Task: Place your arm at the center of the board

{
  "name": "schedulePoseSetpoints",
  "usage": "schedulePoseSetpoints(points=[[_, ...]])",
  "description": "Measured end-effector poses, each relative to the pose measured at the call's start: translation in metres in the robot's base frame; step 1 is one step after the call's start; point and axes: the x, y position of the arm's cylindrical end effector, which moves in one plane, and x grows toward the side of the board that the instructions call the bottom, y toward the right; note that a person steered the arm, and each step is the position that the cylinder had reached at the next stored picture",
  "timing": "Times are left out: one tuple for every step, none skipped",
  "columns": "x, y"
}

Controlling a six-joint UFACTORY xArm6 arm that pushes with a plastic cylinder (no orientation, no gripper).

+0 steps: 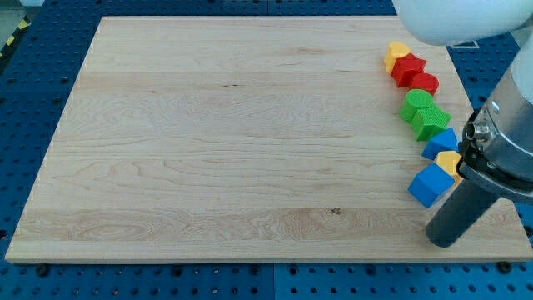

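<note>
Entering from the view's right, arm [508, 125] slanting down-left; my tip [443, 237] resting low on the view's bottom-right, rod tilted.

Pale wood-grain board [208, 142]; blocks yellow [396, 54], red [409, 70], green [430, 122], blue [430, 184]; rod perhaps dark grey

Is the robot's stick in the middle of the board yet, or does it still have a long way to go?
Not yet. Nothing looks done: my tip sits near the wooden board's bottom right corner, just below the blue cube and the row of coloured blocks along the view's right edge. I can't tell which way it is moving. What's left is sliding left and up to the board's middle.
</note>
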Motion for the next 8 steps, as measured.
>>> schedulePoseSetpoints(points=[[0.002, -0.029], [-0.002, -0.088], [-0.025, -0.142], [-0.030, -0.152], [-0.052, -0.168], [-0.129, -0.201], [-0.148, -0.201], [-0.148, -0.201]])
